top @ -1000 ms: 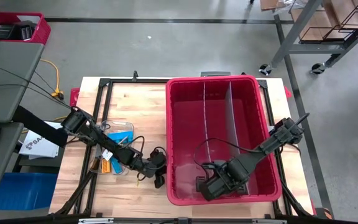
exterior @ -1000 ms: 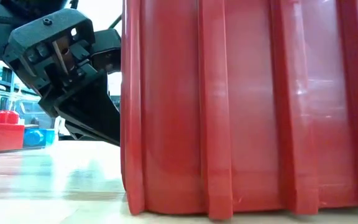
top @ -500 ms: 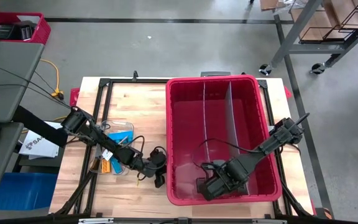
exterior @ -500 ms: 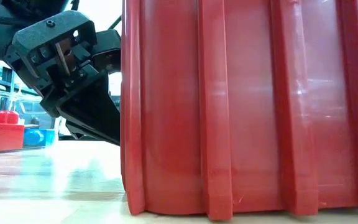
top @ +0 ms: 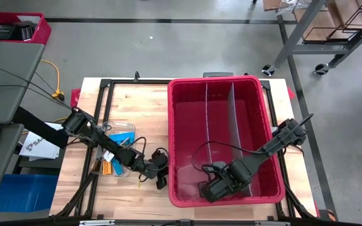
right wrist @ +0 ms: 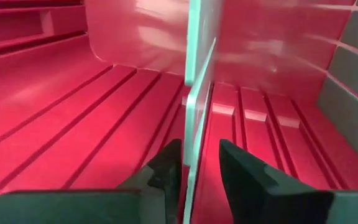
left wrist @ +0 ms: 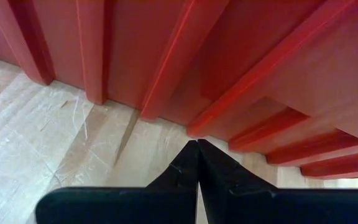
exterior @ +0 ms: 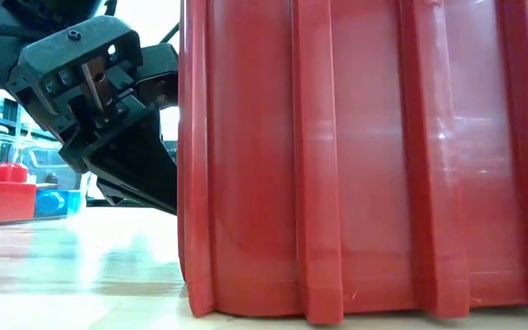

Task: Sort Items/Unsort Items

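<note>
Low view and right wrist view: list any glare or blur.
Low view: pale glare streaks on the red bin wall, room behind washed out, soft sheen on the table. Right wrist view: bright highlight on the bin's far wall, the clear divider looks hazy.

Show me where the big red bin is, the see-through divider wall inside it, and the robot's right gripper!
red bin (top: 180,113): high view, on its left rim.
clear divider (right wrist: 197,93): right wrist view, on its near edge, mid-height.
right gripper (right wrist: 196,163): right wrist view, midway between its two dark fingertips, which straddle the divider.
</note>
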Motion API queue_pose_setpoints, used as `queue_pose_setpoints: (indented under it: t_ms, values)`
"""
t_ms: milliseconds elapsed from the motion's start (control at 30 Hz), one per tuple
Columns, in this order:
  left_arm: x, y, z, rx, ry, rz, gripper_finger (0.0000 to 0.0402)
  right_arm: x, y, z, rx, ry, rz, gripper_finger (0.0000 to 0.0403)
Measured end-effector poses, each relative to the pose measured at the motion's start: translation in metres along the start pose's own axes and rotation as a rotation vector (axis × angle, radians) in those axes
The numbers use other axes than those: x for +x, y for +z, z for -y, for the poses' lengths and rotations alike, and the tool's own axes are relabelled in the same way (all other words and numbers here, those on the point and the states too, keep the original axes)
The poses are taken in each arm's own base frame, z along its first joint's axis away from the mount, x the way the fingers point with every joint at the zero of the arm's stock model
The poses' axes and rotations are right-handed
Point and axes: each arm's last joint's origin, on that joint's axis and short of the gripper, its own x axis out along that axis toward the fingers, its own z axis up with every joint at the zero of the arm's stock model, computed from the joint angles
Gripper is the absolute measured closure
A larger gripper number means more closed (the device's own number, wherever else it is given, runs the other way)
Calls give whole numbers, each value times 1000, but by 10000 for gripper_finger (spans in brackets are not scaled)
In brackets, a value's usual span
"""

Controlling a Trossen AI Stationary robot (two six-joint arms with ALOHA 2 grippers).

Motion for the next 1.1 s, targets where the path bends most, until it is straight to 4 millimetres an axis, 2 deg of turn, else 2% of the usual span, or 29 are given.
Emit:
queue_pose_setpoints:
  t_ms: [300, 500, 633, 800, 900, 1033, 1100]
  values:
    - [0, -4, -4, 12, 24, -49, 401, -27, 3, 10, -36, 58, 33, 252]
    - [-4, -5, -9, 23, 72, -107, 402, -53, 5, 25, -154, 72, 20, 248]
    - [-16, 2, -18, 61, 143, -158, 402, -74, 10, 42, -225, 66, 64, 252]
    - [-48, 23, -32, 156, 299, -156, 402, -100, 20, 64, -253, 71, 186, 267]
    - [-75, 39, -45, 181, 428, -113, 402, -109, 27, 77, -206, 48, 273, 296]
    - [-118, 70, -57, 69, 485, 69, 401, -105, 50, 89, -131, 62, 469, 385]
    - [-138, 87, -60, 2, 446, 183, 402, -96, 66, 93, -77, 48, 560, 391]
